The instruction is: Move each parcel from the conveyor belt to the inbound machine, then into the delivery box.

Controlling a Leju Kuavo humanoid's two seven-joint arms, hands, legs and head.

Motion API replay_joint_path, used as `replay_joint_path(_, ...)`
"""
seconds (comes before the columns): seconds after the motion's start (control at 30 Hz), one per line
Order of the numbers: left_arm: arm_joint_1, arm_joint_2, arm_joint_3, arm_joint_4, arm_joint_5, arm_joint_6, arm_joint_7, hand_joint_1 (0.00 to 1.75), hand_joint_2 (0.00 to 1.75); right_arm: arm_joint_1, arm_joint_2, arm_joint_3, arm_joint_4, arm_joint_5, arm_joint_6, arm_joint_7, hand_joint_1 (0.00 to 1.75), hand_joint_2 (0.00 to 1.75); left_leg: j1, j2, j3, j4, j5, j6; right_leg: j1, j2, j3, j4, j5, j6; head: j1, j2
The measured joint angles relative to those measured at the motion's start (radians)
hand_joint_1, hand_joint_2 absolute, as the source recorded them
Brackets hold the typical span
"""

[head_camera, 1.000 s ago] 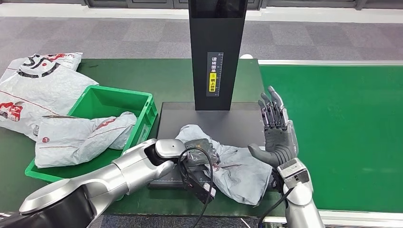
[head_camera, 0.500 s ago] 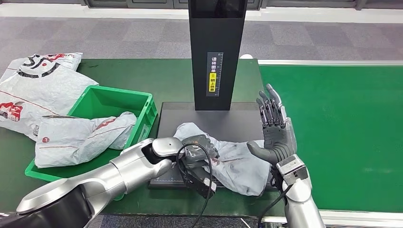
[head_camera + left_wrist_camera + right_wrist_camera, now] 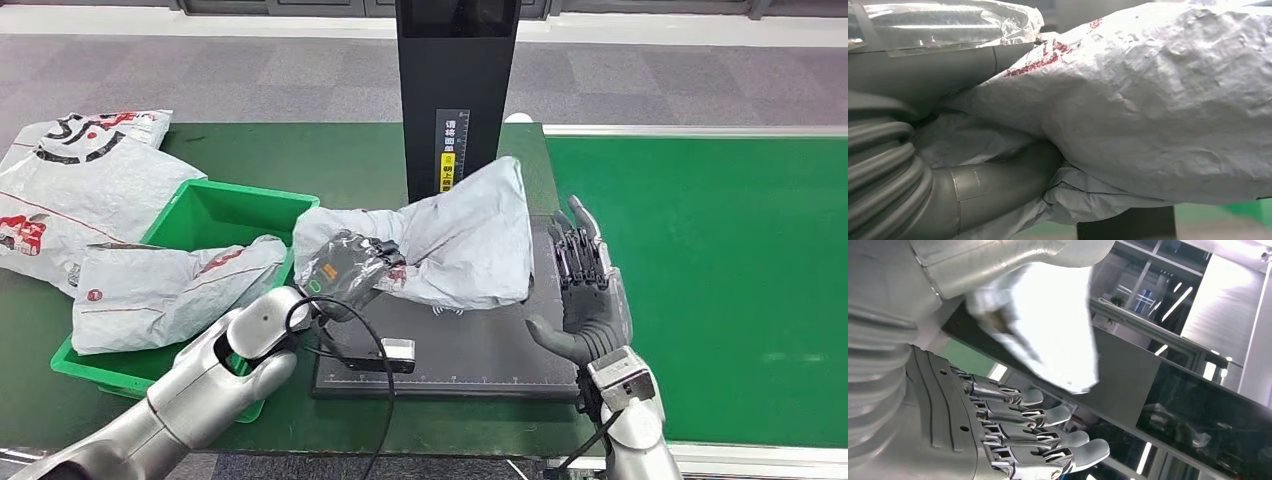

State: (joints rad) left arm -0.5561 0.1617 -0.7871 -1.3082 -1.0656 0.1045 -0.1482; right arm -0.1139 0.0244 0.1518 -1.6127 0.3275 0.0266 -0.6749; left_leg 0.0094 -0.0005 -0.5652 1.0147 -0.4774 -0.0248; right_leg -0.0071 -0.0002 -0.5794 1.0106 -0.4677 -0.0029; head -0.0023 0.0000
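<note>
The left hand (image 3: pixel 345 268) grips a grey parcel (image 3: pixel 450 245) by its left end and holds it up above the scanner's dark base plate (image 3: pixel 470 345), just in front of the black column (image 3: pixel 455 110). The parcel hangs clear of the plate, its far corner raised against the column near the strip label (image 3: pixel 451 155). In the left wrist view the thumb (image 3: pixel 998 185) presses under the crumpled grey plastic of the parcel (image 3: pixel 1158 115), with red print showing near the hand. The right hand (image 3: pixel 588 290) stands upright at the right edge of the plate, palm turned toward the parcel, fingers spread and straight, holding nothing; it is just beside the parcel's right end, and whether it touches it cannot be told. The right wrist view shows the same straight fingers (image 3: pixel 1048 437) with the pale parcel (image 3: pixel 1048 325) beyond them. Left of the plate sits a green bin (image 3: pixel 215 215) with another grey parcel (image 3: pixel 170 290) draped over its left wall and partly inside. Further left of the bin, a white bag (image 3: pixel 75 185) with red and black print lies on the green table (image 3: pixel 345 165). Right of the plate runs the green conveyor (image 3: pixel 720 280).
</note>
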Motion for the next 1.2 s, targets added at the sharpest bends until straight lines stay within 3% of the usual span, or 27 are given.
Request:
replay_joint_path(0.33,0.109,0.031,0.115,-0.178,-0.062,0.008,0.007,1.75,1.75,0.043,0.0,-0.007,-0.052,0.011,-0.004,0.001,0.0,1.75,0.0,0.0,0.0,0.0,0.001,0.001,0.0,0.0,0.0,0.0,0.002,0.001,0.0,0.0)
replay_joint_path(0.63,0.235,0.046,0.218,-0.314,-0.219,0.014,0.112,1.75,1.75,0.111,0.006,-0.032,-0.11,0.028,-0.005,-0.008,0.0,1.75,0.0,0.0,-0.001,0.0,0.001,0.0,0.0,0.0,-0.001,0.0,0.001,0.0,0.0,0.0)
replay_joint_path(0.87,0.286,0.046,0.362,-0.332,-0.379,0.048,0.269,1.75,1.75,0.125,0.01,-0.046,-0.125,0.029,0.002,-0.012,0.0,1.75,0.0,0.0,0.0,0.0,0.001,0.0,0.0,0.0,-0.001,0.0,0.001,0.0,0.0,0.0)
replay_joint_path(1.2,0.304,0.04,0.424,-0.332,-0.393,0.052,0.28,1.75,1.75,0.127,0.01,-0.047,-0.128,0.029,0.003,-0.012,0.0,1.75,0.0,0.0,-0.001,0.0,0.002,0.0,0.0,0.0,-0.001,0.0,0.002,0.0,0.0,0.0)
